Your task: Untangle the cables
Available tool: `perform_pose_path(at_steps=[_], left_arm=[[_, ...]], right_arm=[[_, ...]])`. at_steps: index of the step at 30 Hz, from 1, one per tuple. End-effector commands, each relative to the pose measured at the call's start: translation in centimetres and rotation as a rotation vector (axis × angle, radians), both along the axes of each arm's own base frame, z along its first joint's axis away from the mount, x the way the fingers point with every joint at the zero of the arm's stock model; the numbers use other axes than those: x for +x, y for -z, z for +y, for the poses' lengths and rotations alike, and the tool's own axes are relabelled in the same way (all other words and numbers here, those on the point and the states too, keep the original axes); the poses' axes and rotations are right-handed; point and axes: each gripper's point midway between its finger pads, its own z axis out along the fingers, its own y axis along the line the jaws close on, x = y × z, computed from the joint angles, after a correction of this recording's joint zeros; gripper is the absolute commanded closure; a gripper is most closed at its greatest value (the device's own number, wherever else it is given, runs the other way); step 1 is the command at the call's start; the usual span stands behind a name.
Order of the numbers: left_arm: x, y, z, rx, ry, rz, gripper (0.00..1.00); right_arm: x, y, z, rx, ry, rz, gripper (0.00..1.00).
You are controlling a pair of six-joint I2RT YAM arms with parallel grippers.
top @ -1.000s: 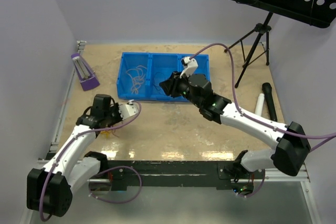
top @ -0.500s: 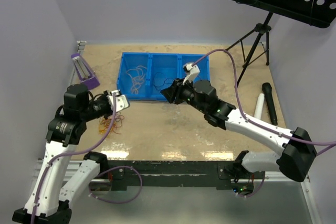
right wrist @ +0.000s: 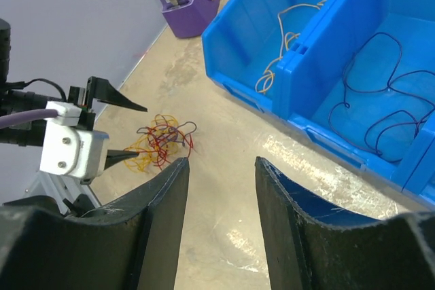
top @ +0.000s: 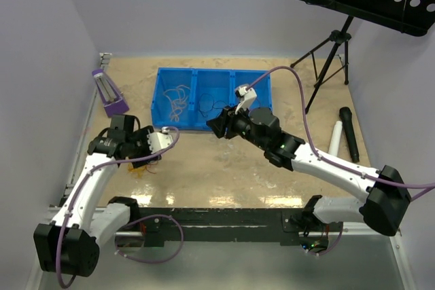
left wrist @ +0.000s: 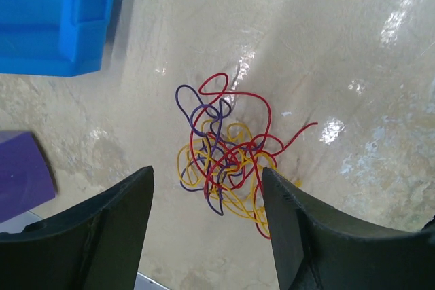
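Tangle of cables [top: 141, 169], top view: on the table [top: 224, 174], partly hidden under left gripper [top: 158, 142]; right gripper [top: 216, 127] at near wall of blue bin [top: 178, 121]

Left wrist view: red, yellow and purple cables [left wrist: 224, 174] lie loose on the table, below left gripper [left wrist: 207, 181], jaws apart, touching nothing

Right wrist view: right gripper [right wrist: 222, 168] jaws apart, empty; cables [right wrist: 160, 142] just beside left gripper [right wrist: 139, 134]; bin [right wrist: 299, 123] holds pale wire [right wrist: 289, 39] and black wire [right wrist: 380, 93] in separate compartments

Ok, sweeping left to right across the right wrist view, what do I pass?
The left gripper → cable tangle → tan cable in the blue bin → black cable in its next compartment.
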Motion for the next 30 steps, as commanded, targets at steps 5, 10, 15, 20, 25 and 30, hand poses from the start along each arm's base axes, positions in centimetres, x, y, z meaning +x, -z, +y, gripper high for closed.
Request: perform_pose_path(at_steps=[5,10,15,20,25,30], left_arm=[[1.4,2.2,2.5,0.179,0.082,-0.049,0.32],[2.8,2.7,2.7,0.195,0.069,-0.097,0.35],[4.5,1.6,1.5,0.124,0.062,-0.171,0.47],[4.0,1.9,0.9,0.094,0.088,-0.153,0.49],[2.5,3.6,1.5,0.134,0.103,-0.105,0.5],[1.6,3.7,1.7,0.149,0.119,-0.075,0.5]], right_arm=[[0.2,-0.4,-0.3,0.013,0.013,-0.041,0.52],[0.3,-0.3,-0.2,0.012,0.018,-0.042,0.55],[0.4,-0.3,-0.2,0.014,0.018,-0.04,0.6],[0.3,-0.2,-0.3,0.014,0.02,-0.036,0.62],[0.3,-0.1,-0.4,0.012,0.023,-0.033,0.64],[0.3,-0.2,-0.4,0.013,0.024,-0.032,0.64]])
